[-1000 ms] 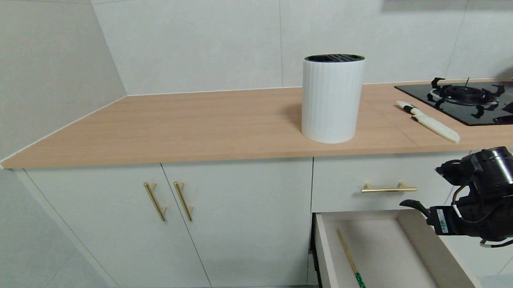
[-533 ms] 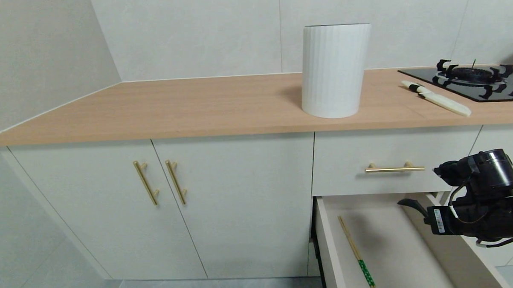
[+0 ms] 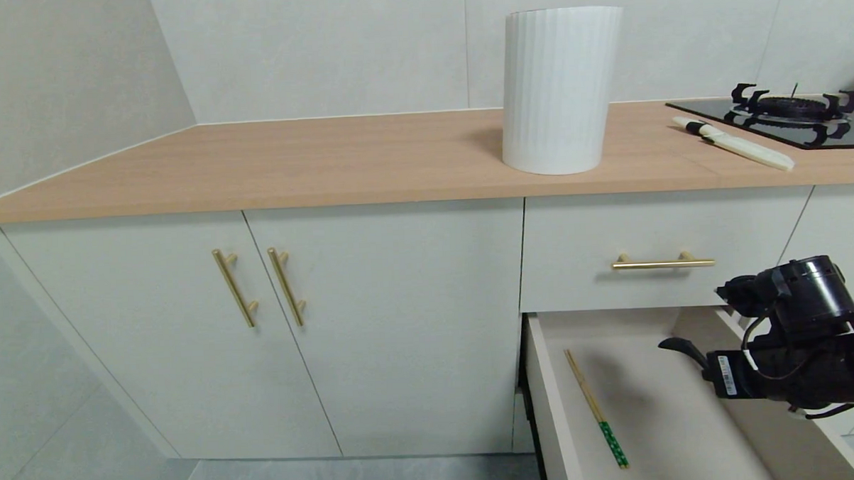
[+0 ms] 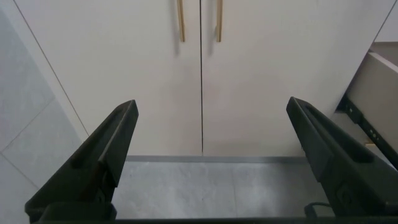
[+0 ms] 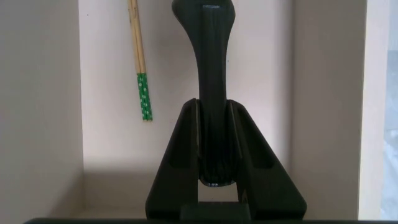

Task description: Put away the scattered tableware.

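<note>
A pair of wooden chopsticks (image 3: 595, 409) with green dotted ends lies in the open lower drawer (image 3: 546, 399), near its left wall. They appear again in the right wrist view as the chopsticks (image 5: 140, 59). My right gripper (image 3: 676, 345) hangs over the drawer's right half, shut on a long black object. A white-sheathed knife (image 3: 732, 142) with a black band lies on the wooden counter (image 3: 325, 158) beside the stove. My left gripper (image 4: 211, 109) is wide open, facing the cabinet doors low above the floor.
A tall white ribbed holder (image 3: 557, 90) stands on the counter above the drawers. A black gas stove (image 3: 785, 110) sits at the far right. The upper drawer with a brass handle (image 3: 662, 263) is closed. Two cabinet doors have brass handles (image 3: 258, 287).
The head camera has dropped, so the counter and holder sit higher in the picture. The chopsticks lie as before in the drawer; the right gripper has come down nearer to it.
</note>
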Available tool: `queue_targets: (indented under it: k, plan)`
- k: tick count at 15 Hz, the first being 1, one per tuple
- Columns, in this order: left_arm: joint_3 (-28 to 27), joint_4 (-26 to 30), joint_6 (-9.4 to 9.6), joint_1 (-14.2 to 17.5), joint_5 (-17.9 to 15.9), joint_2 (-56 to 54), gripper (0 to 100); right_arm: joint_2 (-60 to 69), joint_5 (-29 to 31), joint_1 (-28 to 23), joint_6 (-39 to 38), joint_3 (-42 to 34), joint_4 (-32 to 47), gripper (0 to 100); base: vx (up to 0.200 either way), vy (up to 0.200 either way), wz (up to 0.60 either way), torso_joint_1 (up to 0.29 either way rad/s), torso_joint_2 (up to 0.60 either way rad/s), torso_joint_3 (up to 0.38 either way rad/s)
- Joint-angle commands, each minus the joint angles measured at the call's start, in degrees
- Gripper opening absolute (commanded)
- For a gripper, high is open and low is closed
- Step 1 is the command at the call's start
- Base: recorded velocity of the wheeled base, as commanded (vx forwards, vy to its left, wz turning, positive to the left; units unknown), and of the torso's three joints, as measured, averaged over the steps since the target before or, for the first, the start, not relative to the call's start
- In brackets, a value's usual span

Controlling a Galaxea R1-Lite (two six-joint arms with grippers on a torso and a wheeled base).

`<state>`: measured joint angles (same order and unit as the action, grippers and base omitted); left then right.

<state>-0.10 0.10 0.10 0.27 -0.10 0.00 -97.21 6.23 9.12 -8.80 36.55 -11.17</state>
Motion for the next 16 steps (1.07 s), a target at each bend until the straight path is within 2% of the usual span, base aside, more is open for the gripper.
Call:
queue_targets:
  k: [1, 4, 6, 9, 16]
  plan:
    - [0.0, 0.0, -0.01, 0.0, 0.0, 0.1, 100, -1.4, 0.0, 0.1, 0.0, 0.1, -1.0, 0, 0.000, 0.000, 0.00, 0.000, 0.00, 0.000]
    - [0.0, 0.0, -0.01, 0.1, 0.0, 0.1, 100, -6.7, 0.5, 0.0, 0.0, -1.4, -8.6, 0, 0.000, 0.000, 0.00, 0.000, 0.00, 0.000]
    - [0.0, 0.0, -0.01, 0.0, 0.0, 0.1, 100, -14.9, 1.0, 0.2, -0.1, -4.0, -20.9, 0, 0.000, 0.000, 0.00, 0.000, 0.00, 0.000]
    - [0.0, 0.0, -0.01, 0.0, 0.0, 0.1, 100, -23.8, 1.1, 0.3, 0.0, -6.2, -31.5, 0, 0.000, 0.000, 0.00, 0.000, 0.00, 0.000]
    - [0.0, 0.0, -0.01, 0.1, 0.0, 0.1, 100, -34.8, 3.0, 1.9, 0.0, -6.9, -40.1, 0, 0.000, 0.000, 0.00, 0.000, 0.00, 0.000]
